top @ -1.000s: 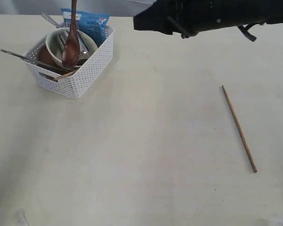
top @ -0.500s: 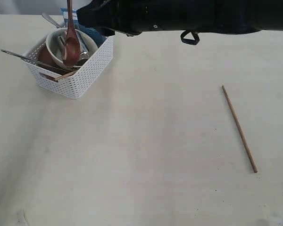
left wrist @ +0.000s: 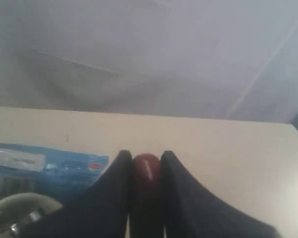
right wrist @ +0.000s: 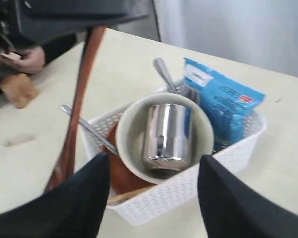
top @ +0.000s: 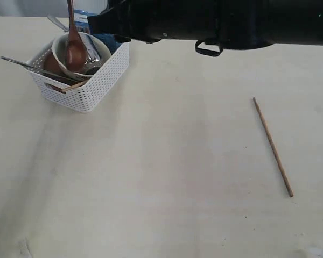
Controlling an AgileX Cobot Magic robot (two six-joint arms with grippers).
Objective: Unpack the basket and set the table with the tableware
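1. Since the earlier frame my right arm (top: 231,21) has moved closer to the basket (top: 89,88). The dark red spoon (top: 74,48) has drifted toward the basket's left end and hangs bowl-down over it.
2. Only the exterior view shows the lone chopstick (top: 273,147), which lies on the counter (top: 161,204) well apart from the basket. My right wrist view looks down into the basket. There the cream bowl (right wrist: 131,124) holds the steel cup (right wrist: 164,134) lying tilted, and the blue snack packet (right wrist: 223,104) stands against the basket's wall beside the bowl. A reddish-brown plate (right wrist: 120,173) leans against the bowl, and steel handles (right wrist: 87,126) stick out over the basket's rim.
3. In the exterior view the spoon's upper handle is cut off above the basket, and my right arm hides most of the packet. The left wrist view is blurred.
4. My left gripper (left wrist: 145,163) is pinched narrowly on the spoon's handle. My right gripper (right wrist: 151,161) hovers above the basket with its fingers half open, holding nothing.
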